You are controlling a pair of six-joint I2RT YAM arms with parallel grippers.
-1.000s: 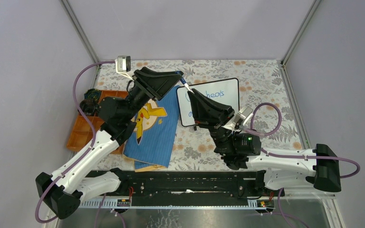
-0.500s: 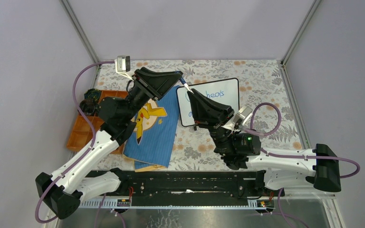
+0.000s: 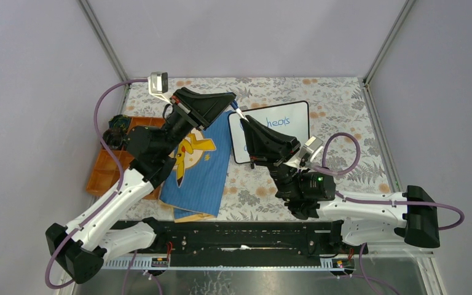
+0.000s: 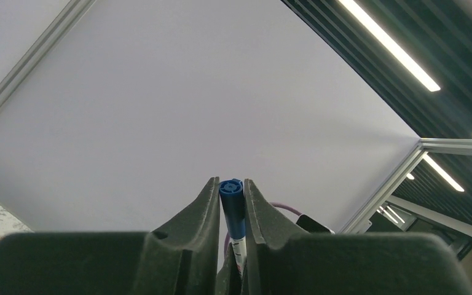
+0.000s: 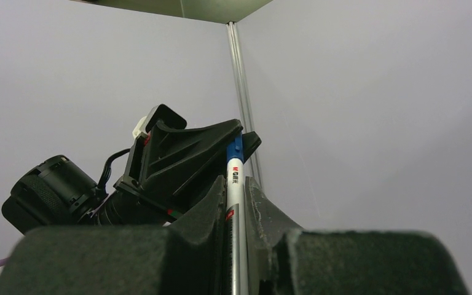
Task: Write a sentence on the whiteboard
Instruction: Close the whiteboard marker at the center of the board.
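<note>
I have two grippers on one marker (image 5: 234, 165): the left gripper (image 4: 231, 187) is clamped on its blue cap (image 4: 232, 195), and the right gripper (image 5: 236, 187) is pinched on the white barrel. Since a second ago my right arm has hardly moved. The one whiteboard (image 3: 295, 140), white with a thin black frame, lies right of centre beside one blue cloth (image 3: 200, 166). Of the sentence (image 3: 281, 122) I can read only "heals", in thin blue cursive.
</note>
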